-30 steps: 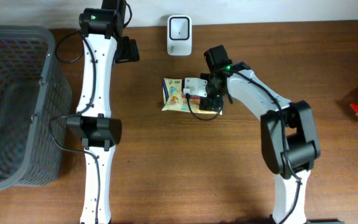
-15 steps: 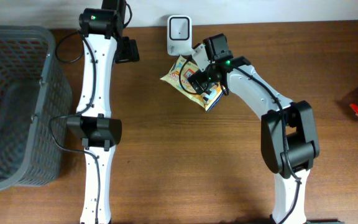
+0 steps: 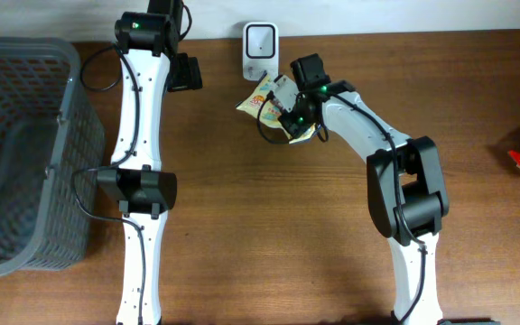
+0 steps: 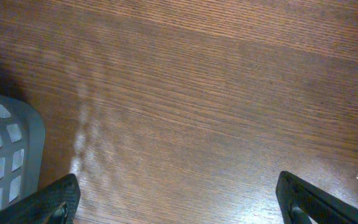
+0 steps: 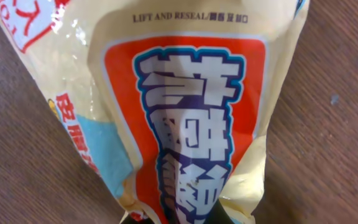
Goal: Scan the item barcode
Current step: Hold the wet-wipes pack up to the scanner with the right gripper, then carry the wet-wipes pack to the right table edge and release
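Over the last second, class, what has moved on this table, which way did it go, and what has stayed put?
The right fingers closed on the snack packet, turned it and slid it along the table a little towards the far edge, up to the white scanner. They now hold it just in front of the scanner. The left fingers stayed open and still, and the scanner and the grey basket did not move.

Overhead view: fixed above, looking straight down on the table [image 3: 242,235] from far enough to take in the basket [image 3: 16,153] at the left side and the scanner [image 3: 260,51] at the far edge.

Left wrist view: close, angled down at bare table wood, with the left end effector [image 4: 179,202] fingers [image 4: 58,200] in the bottom corners. It shares the basket corner with overhead.

Right wrist view: very near, filled by the snack bag [image 5: 185,124], which overhead also shows.
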Robot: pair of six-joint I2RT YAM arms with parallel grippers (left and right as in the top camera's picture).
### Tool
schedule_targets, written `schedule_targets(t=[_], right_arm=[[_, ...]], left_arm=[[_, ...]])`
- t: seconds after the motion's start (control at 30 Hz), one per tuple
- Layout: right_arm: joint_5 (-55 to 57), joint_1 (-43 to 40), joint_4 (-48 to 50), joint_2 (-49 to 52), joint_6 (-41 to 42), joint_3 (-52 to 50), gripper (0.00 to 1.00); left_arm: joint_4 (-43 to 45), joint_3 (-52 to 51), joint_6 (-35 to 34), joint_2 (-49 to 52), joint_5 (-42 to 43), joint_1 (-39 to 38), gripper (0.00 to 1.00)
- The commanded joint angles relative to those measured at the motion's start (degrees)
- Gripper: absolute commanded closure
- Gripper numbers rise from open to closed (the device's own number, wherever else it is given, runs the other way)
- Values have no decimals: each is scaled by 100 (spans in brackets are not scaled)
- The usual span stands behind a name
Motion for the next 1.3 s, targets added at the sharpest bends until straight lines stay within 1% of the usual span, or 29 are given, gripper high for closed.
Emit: schedule_targets(t=[0.0, 0.03, 0.07, 0.1, 0.13, 0.23, 0.3, 0.37, 0.5, 0.67, 0.77, 0.9, 0.97, 1.0, 1.03, 1.07, 1.13, 1.17, 1.2, 1.27], right_arm=[[262, 33, -345, -120, 201, 256, 96], [264, 44, -365, -238, 358, 356, 96], [262, 44, -293, -372, 903, 457, 96], [260, 46, -225, -450, 1847, 638, 96], [262, 42, -186, -452, 2487, 905, 96], [262, 42, 339, -452, 3338, 981, 96], [262, 83, 1362, -448, 3392, 981, 96], [262, 140, 2081, -354, 3394, 981, 96], [262, 264, 2653, 125, 3392, 981, 96], [424, 289, 2750, 400, 3386, 981, 96], [457, 282, 2791, 378, 3364, 988, 96], [1311, 46, 2352, -369, 3368, 988, 96], [2061, -389, 1797, -1054, 3370, 988, 96], [2350, -739, 1390, -1333, 3370, 988, 96], [2479, -1290, 774, -1547, 3373, 988, 96], [2476, -1893, 170, -1576, 3401, 988, 96], [2472, -2962, -817, -1510, 4009, 970, 96], [2470, -3515, -1176, -1460, 4166, 968, 96], [2382, -4048, -1340, -1351, 4162, 957, 96], [2190, -4708, -1349, -1202, 4162, 820, 96]], left_arm=[[-7, -13, -17, 11, 20, -2, 1], [-7, -13, -17, 11, 20, -2, 1], [-7, -13, -17, 11, 20, 0, 1], [-4, -13, -17, 11, 20, 0, 1], [-7, -13, -17, 11, 20, 0, 1], [-4, -13, -17, 11, 20, 0, 1], [-7, -13, -17, 11, 20, 0, 1], [-7, -13, -17, 11, 20, 0, 1], [-7, -13, -17, 11, 20, 0, 1], [-7, -13, -17, 11, 20, 0, 1], [-7, -13, -17, 11, 20, 0, 1], [-7, -13, -17, 11, 20, 0, 1], [-4, -13, -17, 11, 20, 0, 1], [-7, -13, -17, 11, 20, 0, 1], [-7, -13, -17, 11, 20, 0, 1], [-7, -13, -17, 11, 20, 0, 1], [-7, -13, -17, 11, 20, 0, 1], [-7, -13, -17, 11, 20, 0, 1], [-7, -13, -17, 11, 20, 0, 1], [-7, -13, -17, 11, 20, 0, 1]])
